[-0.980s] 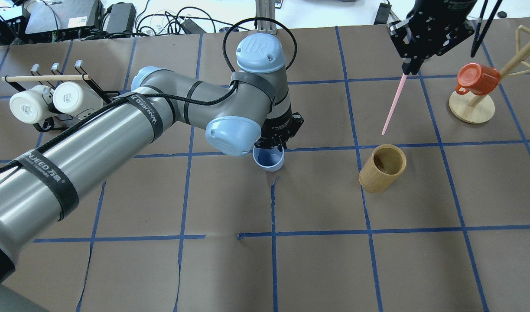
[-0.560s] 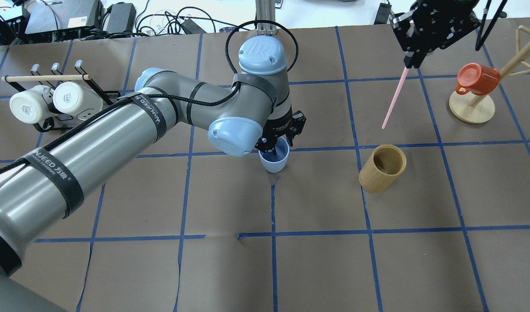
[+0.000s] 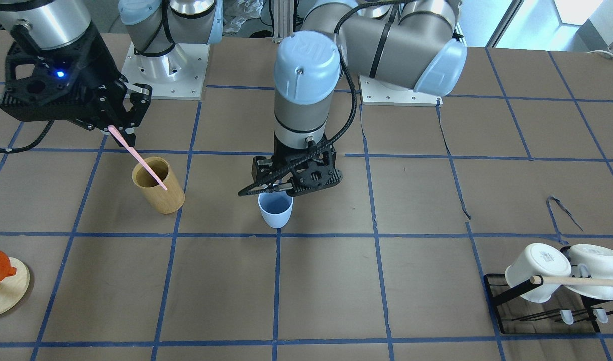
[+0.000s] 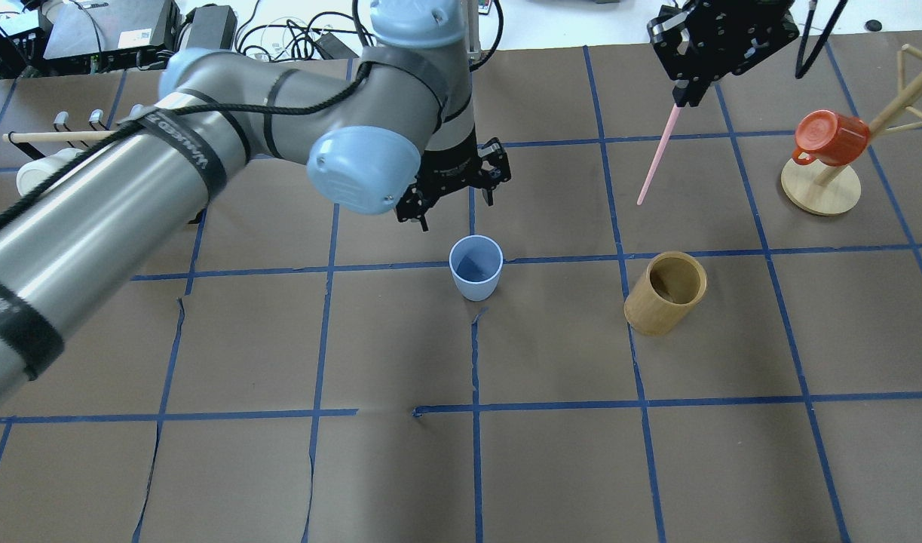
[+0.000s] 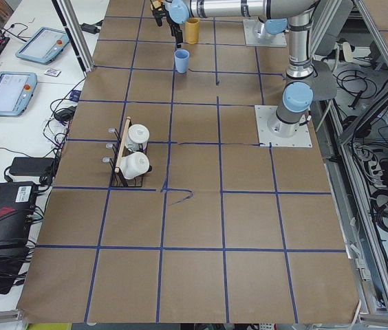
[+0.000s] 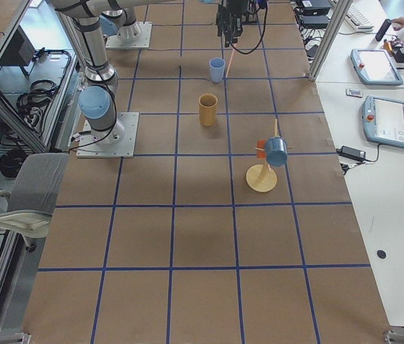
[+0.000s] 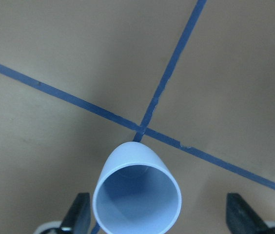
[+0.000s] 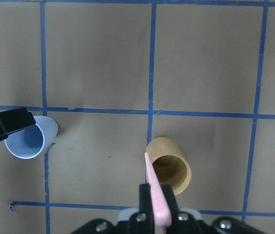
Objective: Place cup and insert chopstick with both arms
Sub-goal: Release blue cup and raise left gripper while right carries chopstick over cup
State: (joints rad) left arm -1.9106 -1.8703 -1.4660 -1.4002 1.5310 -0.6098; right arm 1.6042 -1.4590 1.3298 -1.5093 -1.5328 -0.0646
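The light blue cup [image 4: 476, 268] stands upright on the table at a crossing of blue tape lines, free of any grip. My left gripper [image 4: 457, 207] is open and hangs above and just behind the cup. In the left wrist view the cup [image 7: 137, 195] sits between and below the spread fingers [image 7: 79, 214]. My right gripper [image 4: 690, 90] is shut on a pale pink chopstick [image 4: 657, 158], held slanted in the air beyond the tan bamboo cylinder [image 4: 666, 292]. In the right wrist view the chopstick [image 8: 154, 195] points over the cylinder [image 8: 169, 165], with the cup [image 8: 28, 139] to the left.
A black rack with white mugs [image 3: 552, 273] stands on the robot's far left, partly hidden by the left arm in the overhead view. A wooden mug tree with an orange mug [image 4: 830, 139] stands at the far right.
My left gripper has opened, let go of the cup and lifted up and back from it. The right gripper has moved left with the chopstick, toward the cup's side.
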